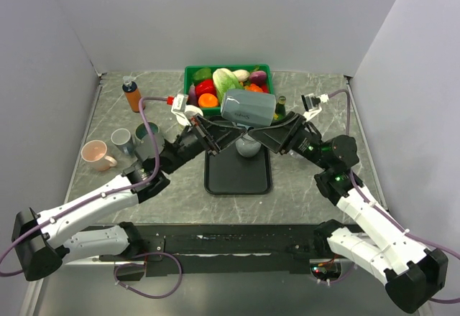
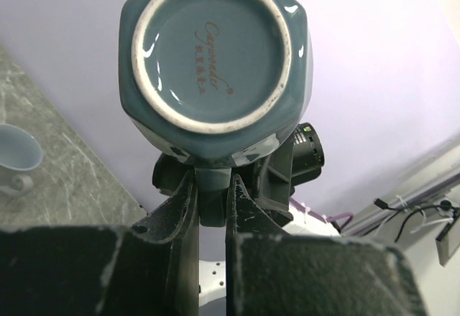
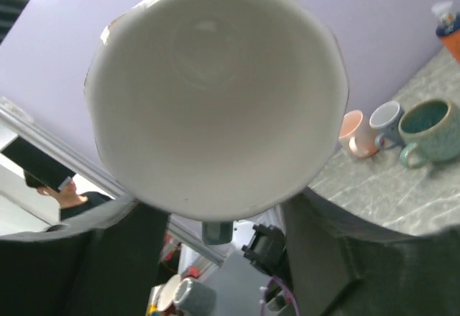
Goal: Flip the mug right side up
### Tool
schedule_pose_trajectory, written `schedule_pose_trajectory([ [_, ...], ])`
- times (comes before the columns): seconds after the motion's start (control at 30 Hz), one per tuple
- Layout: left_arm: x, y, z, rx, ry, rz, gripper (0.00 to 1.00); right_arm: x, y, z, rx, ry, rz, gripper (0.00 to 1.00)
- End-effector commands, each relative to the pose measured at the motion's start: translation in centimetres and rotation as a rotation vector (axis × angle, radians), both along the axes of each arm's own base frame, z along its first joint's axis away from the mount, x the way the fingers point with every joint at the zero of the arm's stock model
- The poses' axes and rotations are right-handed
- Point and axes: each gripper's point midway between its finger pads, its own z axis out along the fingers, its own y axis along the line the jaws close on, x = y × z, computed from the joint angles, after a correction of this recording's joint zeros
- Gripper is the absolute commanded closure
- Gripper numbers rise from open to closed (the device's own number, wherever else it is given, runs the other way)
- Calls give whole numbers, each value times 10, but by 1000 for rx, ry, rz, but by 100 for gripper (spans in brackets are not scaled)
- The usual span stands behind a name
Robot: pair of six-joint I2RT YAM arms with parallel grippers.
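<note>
**Top external view.** The mug (image 1: 248,108) is held in the air above the black tray (image 1: 237,176), not resting on the table (image 1: 108,118). It lies on its side with its long axis running left to right, between the left gripper (image 1: 226,129) and the right gripper (image 1: 273,131).

**Left wrist view.** The mug's base faces this camera. The left fingers (image 2: 183,215) are closed on the handle, which hangs below the body.

**Right wrist view.** The white mouth faces this camera. The right fingers (image 3: 118,230) stand spread wide to either side of the rim; whether they touch it cannot be told.

The mouth points toward the right arm, so righting the mug probably calls for swinging that end upward.
</note>
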Motion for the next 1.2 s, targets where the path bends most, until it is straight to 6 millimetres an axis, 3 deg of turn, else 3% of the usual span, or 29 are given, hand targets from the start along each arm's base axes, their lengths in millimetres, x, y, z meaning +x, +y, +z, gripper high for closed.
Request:
schedule_pose_trajectory([
  [0.0,-12,15,40,-117,-110,29,99,-4,-1,19,41,-13,-1,40],
  [0.2,-10,7,31,-102,-98,23,99,-1,0,11,30,19,-14,57],
  [0.3,-10,3,25,-99,-91,13,99,0,0,10,27,7,-14,86],
  [0.33,-10,3,24,-98,-88,12,99,1,0,9,26,6,-18,100],
  [0.53,-11,4,12,-58,-98,28,97,6,-2,-3,-6,15,-61,100],
  [0.77,-11,9,0,34,-146,65,38,13,-21,-4,-47,-12,-206,100],
  [0.93,-6,6,-13,103,-157,83,12,19,-27,-5,-102,-4,-266,100],
  [0.97,-2,7,-13,117,-147,102,4,21,-29,2,-124,-31,-288,100],
  [1.0,0,6,-21,154,-141,106,2,25,-31,-8,-169,6,-310,100],
  [1.07,6,8,-24,187,-129,140,3,32,-42,0,-202,-18,-390,100],
  [1.13,8,8,-39,276,-132,147,4,42,-56,-10,-275,16,-485,100],
  [1.17,15,12,-37,294,-129,189,4,44,-65,-1,-316,-31,-537,100],
])
